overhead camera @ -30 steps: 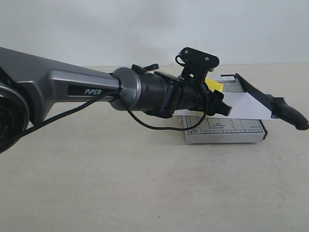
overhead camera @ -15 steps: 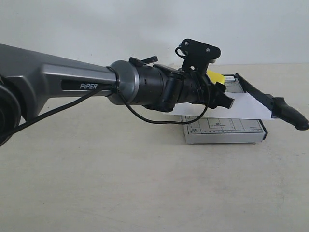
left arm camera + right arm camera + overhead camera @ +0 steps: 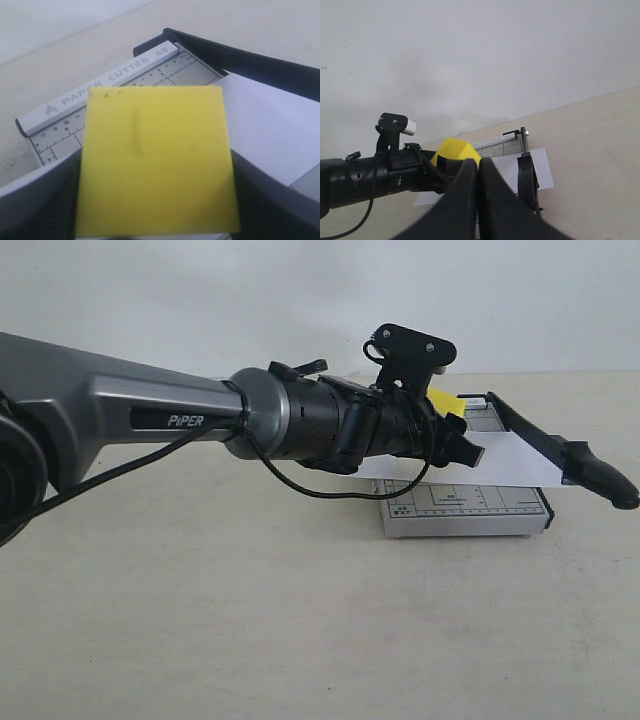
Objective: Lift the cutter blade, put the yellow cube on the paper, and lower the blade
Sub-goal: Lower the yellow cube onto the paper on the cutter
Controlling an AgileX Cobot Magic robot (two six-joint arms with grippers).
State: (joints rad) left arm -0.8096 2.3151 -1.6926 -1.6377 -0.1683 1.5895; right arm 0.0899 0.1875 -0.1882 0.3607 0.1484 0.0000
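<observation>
The left jaws pinch the yellow cube [image 3: 157, 160] over the grey cutter base [image 3: 470, 505], with the paper [image 3: 510, 458] toward its 4 o'clock in the exterior view. Released from here, the cube may bounce onto bare grid — or tumble toward 3 o'clock, into the path of the cutter blade [image 3: 560, 450], which looks raised. The right jaws are pressed together, holding nothing.

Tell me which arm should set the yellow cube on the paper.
Left: left fingers hold the small bright yellow cube right by the white paper strip; the right fingers are shut, empty, farther off.
</observation>
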